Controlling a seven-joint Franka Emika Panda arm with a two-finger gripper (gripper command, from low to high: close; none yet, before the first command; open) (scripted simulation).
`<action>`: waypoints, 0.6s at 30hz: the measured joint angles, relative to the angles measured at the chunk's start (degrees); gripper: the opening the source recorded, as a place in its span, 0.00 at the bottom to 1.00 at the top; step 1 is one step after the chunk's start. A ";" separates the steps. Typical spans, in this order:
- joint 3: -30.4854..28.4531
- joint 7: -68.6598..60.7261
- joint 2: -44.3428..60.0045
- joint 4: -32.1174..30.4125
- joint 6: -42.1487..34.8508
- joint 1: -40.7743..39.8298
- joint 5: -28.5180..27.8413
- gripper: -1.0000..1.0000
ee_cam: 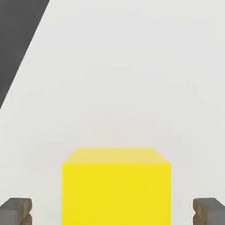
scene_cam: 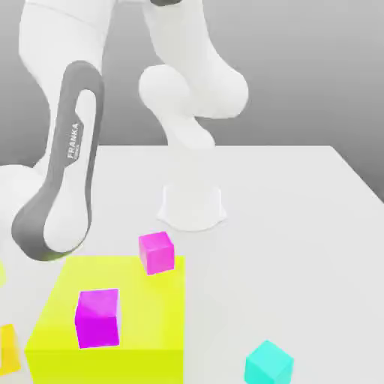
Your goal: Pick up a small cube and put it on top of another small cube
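In the hand view the small yellow cube (ee_cam: pixel 116 189) sits on the white table, squarely between my gripper (ee_cam: pixel 113 211) fingers. The dark fingertips (ee_cam: pixel 16 211) stand on either side of it, with table showing between each one and the cube's sides, so the jaws are open around it and not touching. In the exterior view a small yellow cube (scene_cam: pixel 6 349) is cut off by the left edge. Two small magenta cubes show there: one (scene_cam: pixel 156 252) at the big block's far edge, the other (scene_cam: pixel 97 317) on top near its front edge.
A large yellow-green block (scene_cam: pixel 139 300) fills the front left of the exterior view. A cyan cube (scene_cam: pixel 268 362) lies at the front right. The arm's white base (scene_cam: pixel 192 206) stands mid-table and a grey-and-white arm link (scene_cam: pixel 64 180) hangs at the left.
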 joint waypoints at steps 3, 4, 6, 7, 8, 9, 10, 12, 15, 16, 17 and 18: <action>0.02 -0.02 0.00 0.00 0.06 -0.01 0.03 0.00; 0.33 -0.23 0.95 0.21 0.77 -0.27 0.34 0.00; -0.27 0.27 -0.91 -0.21 -0.69 0.16 -0.34 0.00; -0.81 0.73 -2.59 -0.59 -2.01 0.57 -0.96 0.00; -1.38 1.24 -4.48 -1.01 -3.46 0.99 -1.67 0.00; -1.88 1.75 -6.47 -1.44 -4.98 1.43 -2.42 0.00; -1.81 2.00 -8.52 -1.90 -6.51 2.19 -3.17 0.00; -1.00 2.23 -12.71 -2.85 -9.60 4.04 -4.69 0.00; 0.67 2.50 -19.04 -4.28 -14.25 6.86 -7.07 0.00; 1.29 2.60 -21.15 -4.75 -15.81 7.76 -7.88 0.00; 1.88 2.69 -23.26 -5.23 -17.35 8.81 -8.67 0.00; 2.76 2.79 -25.36 -5.71 -18.89 10.08 -9.50 0.00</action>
